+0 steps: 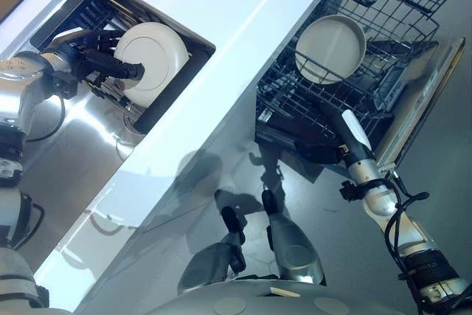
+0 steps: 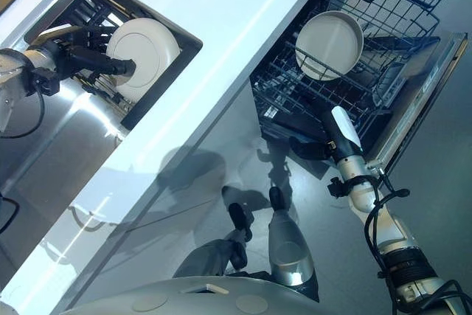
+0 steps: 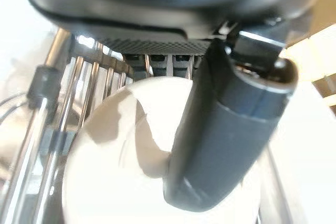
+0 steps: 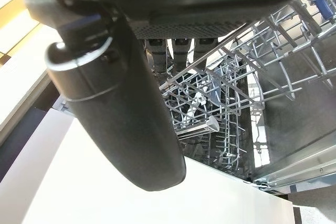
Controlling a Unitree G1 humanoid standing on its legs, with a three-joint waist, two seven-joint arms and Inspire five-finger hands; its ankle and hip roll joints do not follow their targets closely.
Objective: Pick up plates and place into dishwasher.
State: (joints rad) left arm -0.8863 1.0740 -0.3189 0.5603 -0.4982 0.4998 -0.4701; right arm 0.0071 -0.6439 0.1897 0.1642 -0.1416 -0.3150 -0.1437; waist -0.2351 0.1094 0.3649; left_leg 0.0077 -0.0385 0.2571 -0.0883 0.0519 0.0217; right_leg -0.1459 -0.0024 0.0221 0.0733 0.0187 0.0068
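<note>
White plate (image 1: 153, 60) stands on edge in the sink rack (image 1: 103, 16), the left hand (image 1: 92, 53) open around it to lift it; right hand (image 1: 352, 132), fingers straight, waits by the dishwasher rack (image 1: 383, 49) that holds another plate (image 1: 330, 47)

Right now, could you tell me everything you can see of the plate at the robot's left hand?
The plate is round, plain white and glossy, like ceramic. It stands on edge in a metal drying rack sunk in the sink area left of the white counter. The left hand is open around it, thumb across its face and fingers behind.
</note>
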